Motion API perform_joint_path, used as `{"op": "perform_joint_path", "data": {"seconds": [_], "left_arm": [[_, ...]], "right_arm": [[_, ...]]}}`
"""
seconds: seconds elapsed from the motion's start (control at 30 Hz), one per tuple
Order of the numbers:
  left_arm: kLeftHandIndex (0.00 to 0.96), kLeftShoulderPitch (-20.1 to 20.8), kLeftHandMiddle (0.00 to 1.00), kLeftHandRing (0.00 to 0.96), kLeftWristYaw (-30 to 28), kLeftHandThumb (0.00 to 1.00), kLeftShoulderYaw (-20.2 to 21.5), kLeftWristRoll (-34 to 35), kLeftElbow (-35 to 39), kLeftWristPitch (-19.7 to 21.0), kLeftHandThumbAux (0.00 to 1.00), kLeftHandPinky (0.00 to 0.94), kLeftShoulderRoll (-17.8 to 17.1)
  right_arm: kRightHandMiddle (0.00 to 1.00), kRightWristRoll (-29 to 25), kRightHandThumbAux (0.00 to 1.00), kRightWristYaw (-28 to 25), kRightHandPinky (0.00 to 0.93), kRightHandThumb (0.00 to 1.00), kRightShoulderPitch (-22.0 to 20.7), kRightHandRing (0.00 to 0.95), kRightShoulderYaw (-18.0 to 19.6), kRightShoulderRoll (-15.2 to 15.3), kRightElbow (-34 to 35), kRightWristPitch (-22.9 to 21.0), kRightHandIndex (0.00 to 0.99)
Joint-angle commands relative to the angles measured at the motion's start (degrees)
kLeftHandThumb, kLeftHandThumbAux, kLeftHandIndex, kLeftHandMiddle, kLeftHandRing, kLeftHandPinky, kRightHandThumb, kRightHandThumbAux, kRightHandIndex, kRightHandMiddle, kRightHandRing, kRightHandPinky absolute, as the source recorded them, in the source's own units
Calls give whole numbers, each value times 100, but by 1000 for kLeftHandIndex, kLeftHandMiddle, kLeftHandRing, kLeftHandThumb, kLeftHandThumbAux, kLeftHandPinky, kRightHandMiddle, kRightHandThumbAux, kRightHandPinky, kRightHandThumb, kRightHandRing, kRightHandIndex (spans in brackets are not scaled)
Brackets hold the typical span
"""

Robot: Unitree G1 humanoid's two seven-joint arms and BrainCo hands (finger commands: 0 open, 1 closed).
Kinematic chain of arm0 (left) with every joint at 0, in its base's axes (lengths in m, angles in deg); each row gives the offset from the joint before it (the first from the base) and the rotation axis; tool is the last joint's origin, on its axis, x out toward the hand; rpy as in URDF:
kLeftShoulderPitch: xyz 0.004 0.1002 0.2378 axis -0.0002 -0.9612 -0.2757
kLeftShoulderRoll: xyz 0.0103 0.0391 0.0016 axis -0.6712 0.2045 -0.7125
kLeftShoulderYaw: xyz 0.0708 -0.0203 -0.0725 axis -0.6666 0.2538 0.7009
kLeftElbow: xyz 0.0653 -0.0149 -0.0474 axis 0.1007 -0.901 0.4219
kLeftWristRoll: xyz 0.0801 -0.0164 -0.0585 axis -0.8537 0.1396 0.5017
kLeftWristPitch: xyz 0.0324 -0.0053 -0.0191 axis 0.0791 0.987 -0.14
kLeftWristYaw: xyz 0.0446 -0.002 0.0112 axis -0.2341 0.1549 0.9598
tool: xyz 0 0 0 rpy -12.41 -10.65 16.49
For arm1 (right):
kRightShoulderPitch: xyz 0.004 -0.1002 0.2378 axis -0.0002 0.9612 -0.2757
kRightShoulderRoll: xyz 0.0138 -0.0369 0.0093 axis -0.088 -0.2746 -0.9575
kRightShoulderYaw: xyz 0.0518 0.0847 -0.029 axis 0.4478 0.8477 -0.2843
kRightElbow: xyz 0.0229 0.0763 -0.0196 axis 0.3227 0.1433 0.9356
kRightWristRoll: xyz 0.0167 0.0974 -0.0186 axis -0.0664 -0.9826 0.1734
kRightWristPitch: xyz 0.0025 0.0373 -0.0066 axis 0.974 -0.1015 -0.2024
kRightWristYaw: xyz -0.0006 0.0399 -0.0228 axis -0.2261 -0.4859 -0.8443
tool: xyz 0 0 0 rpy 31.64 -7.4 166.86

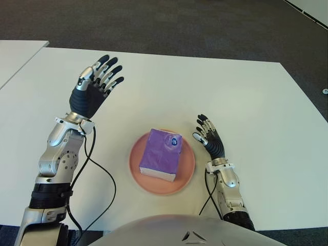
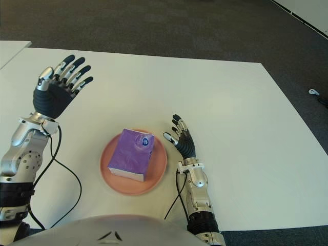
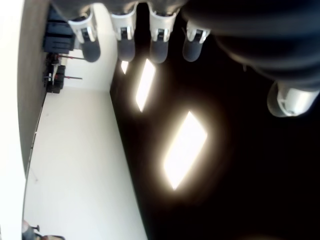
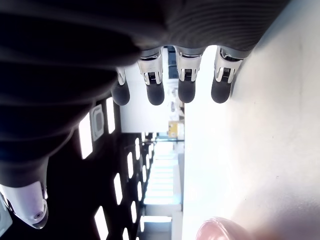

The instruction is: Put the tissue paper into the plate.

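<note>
A purple tissue pack (image 1: pixel 161 154) lies flat inside the pink plate (image 1: pixel 187 173) near the table's front edge. My left hand (image 1: pixel 98 84) is raised well to the plate's left and farther back, fingers spread and holding nothing. Just right of the plate sits my right hand (image 1: pixel 207 134), low over the table with its fingers extended and empty. The right wrist view shows straight fingertips (image 4: pixel 186 91) and a bit of the plate rim (image 4: pixel 220 229). Straight fingertips (image 3: pixel 123 51) against the ceiling and a wall appear in the left wrist view.
The white table (image 1: pixel 246 97) stretches wide around the plate. A second white table (image 1: pixel 15 56) adjoins it at the far left. Black cables (image 1: pixel 102 174) hang from my left arm onto the tabletop. Dark carpet lies beyond the far edge.
</note>
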State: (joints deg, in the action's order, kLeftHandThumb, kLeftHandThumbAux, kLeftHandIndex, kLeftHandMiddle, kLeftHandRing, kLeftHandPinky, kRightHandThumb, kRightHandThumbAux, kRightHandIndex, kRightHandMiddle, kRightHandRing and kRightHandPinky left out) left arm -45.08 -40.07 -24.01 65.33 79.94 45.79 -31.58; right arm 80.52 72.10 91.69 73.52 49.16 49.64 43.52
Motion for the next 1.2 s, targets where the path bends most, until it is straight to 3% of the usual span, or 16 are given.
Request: {"op": "perform_joint_path", "data": {"seconds": [0.03, 0.3, 0.67, 0.97, 1.2], "left_arm": [[0, -54, 0, 0, 243, 0, 197, -392, -259, -68, 250, 0, 330], [0, -173, 0, 0, 734, 0, 119, -2257, -1225, -1318, 264, 0, 775], [0, -255, 0, 0, 953, 0, 51, -3391, -2746, -2062, 327, 0, 959], [0, -11, 0, 0, 1311, 0, -43, -3974, -4087, -2821, 396, 0, 1182], [0, 39, 0, 0, 1775, 0, -151, -4329, -4538, -3223, 422, 0, 1449]], "right_arm": [[0, 20, 588, 49, 0, 0, 511, 0, -6, -42, -670, -532, 0], [0, 23, 591, 41, 0, 0, 529, 0, -57, -55, -565, -604, 0], [0, 32, 601, 28, 0, 0, 595, 0, -77, -37, -460, -595, 0], [0, 36, 593, 35, 0, 0, 602, 0, -73, -21, -439, -622, 0], [0, 22, 613, 37, 0, 0, 604, 0, -63, -23, -416, -640, 0]]}}
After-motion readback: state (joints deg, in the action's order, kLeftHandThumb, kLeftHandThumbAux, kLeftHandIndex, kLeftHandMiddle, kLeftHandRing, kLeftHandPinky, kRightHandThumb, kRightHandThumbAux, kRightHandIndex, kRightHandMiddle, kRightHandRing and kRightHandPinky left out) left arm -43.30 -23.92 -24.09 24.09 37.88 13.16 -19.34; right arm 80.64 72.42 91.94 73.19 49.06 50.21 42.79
